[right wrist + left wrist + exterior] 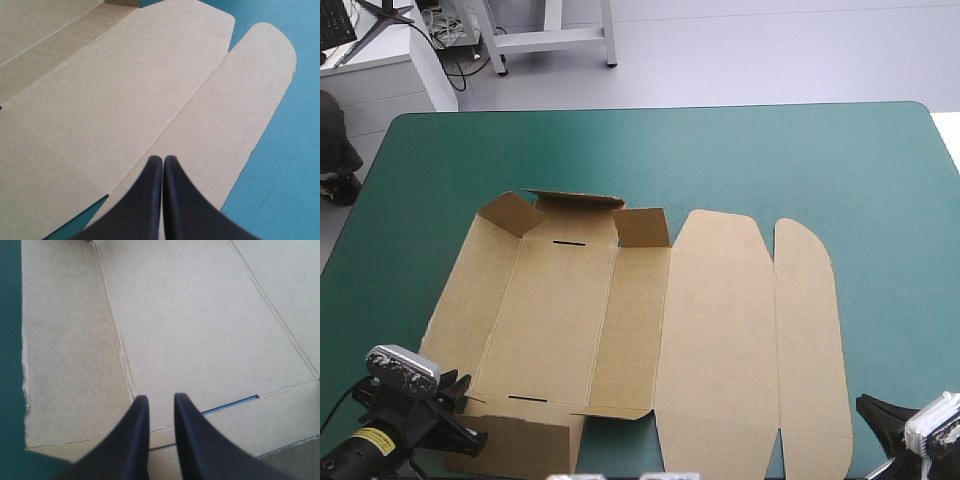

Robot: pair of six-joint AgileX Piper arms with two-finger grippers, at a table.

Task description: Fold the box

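The table [650,150] is viewed from above and behind in the high view, which faces forward and down from far enough back that most of the box [720,330] is taken in. The left wrist view is set close over the box's near left corner and is aimed along the left end effector [161,397] toward the far edge. The right wrist view is aimed along the right end effector [163,159] over the rounded flaps [260,75], which are shared with the high view.

I see my teal-green table [820,150], the brown box [720,340] opened out on its cover, spread ahead of my left gripper [159,399] and right gripper [163,159]
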